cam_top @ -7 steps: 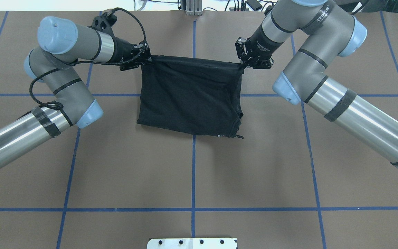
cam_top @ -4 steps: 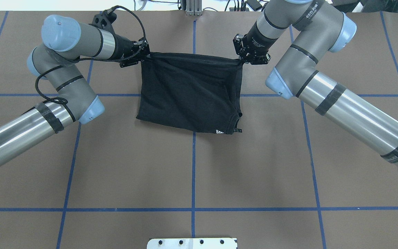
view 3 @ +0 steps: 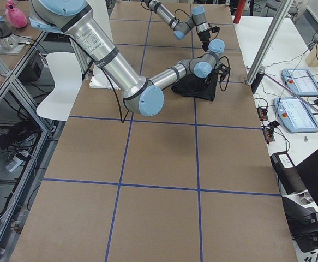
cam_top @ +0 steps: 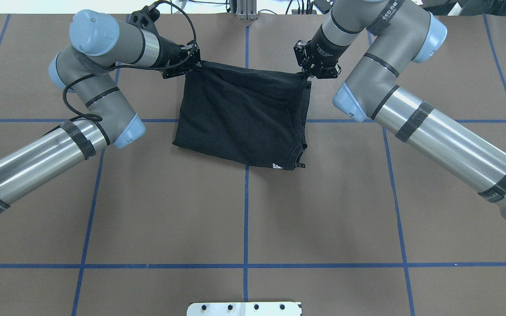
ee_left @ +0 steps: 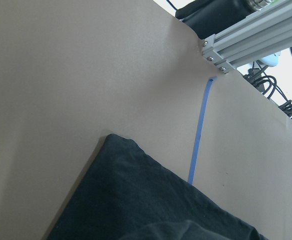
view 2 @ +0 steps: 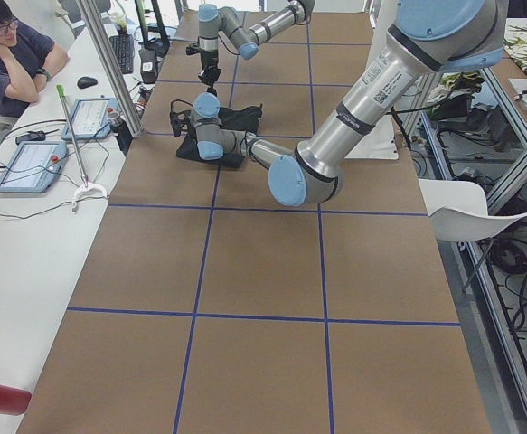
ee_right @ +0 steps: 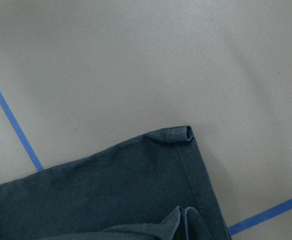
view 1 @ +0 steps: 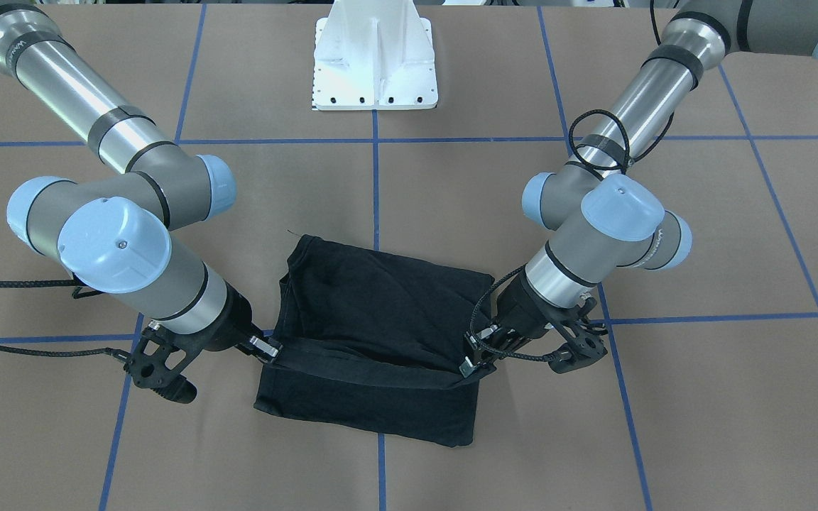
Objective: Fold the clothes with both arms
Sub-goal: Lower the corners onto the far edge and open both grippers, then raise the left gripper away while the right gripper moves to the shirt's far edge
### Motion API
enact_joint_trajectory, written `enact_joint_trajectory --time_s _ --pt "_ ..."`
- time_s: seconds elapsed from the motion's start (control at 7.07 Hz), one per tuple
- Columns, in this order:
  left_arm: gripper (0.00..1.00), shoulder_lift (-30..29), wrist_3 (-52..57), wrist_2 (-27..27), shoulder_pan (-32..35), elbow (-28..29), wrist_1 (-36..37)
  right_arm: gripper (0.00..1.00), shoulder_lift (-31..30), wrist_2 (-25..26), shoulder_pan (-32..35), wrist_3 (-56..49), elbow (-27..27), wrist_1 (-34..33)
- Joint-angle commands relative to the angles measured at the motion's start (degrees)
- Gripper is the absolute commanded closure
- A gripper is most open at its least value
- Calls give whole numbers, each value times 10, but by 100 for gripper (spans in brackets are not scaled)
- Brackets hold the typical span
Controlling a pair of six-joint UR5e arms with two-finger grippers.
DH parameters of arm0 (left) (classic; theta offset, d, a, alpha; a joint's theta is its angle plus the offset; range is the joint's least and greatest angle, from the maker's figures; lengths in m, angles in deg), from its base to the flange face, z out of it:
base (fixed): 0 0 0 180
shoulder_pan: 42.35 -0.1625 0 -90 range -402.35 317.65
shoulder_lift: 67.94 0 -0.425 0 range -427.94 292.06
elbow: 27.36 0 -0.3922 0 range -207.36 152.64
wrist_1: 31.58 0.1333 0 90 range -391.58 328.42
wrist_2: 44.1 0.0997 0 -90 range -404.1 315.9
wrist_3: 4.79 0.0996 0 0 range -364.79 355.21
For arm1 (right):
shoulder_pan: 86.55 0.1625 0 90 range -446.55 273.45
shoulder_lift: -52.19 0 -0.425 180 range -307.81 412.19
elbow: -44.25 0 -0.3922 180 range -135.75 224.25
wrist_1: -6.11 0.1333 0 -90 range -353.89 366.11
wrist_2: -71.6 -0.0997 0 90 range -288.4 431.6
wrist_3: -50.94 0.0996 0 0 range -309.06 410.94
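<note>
Currently, one item on the list: black T-shirt, status mid-fold

- Done, judging by how it is lying: the garment is already sitting as a compact rectangle of several layers, with no sleeve sticking out. A small white print is showing at the edge well back from the right gripper, toward the robot.
- In hand, as a judgement: one long edge is being carried over the rest of the shirt. That edge is hanging raised and stretched nearly taut from the left gripper across to the right gripper.
- Left to do, as a judgement: the raised edge is waiting to be laid flat and let go. Whether another fold is needed after that is not showing.

Left gripper: jaws are narrowed to a pinch and clenching one end corner of the raised edge. Nothing else is touching it.

Right gripper: jaws are likewise pinched tight and gripping the opposite end corner.

Position of the cloth relative to the grippers:
- Between them, the held edge is sagging slightly.
- Behind them, toward the robot, the upper layer is sloping down onto the table.
- Below and just beyond them, away from the robot, a lower layer is lying flat. Each wrist view is looking down on one of its corners, beside the blue tape lines
</note>
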Motion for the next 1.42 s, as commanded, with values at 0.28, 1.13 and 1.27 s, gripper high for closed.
enact_joint_trajectory --time_s 0.28,1.13,1.27 --pt "0 -5 -3 21 5 2 6 0 -2 8 14 2 2 -2" --pt "0 25 34 -8 31 -14 32 0 21 47 -28 -169 -2 36" --pt "0 46 42 -12 31 -28 32 0 18 53 -25 -253 -1 41"
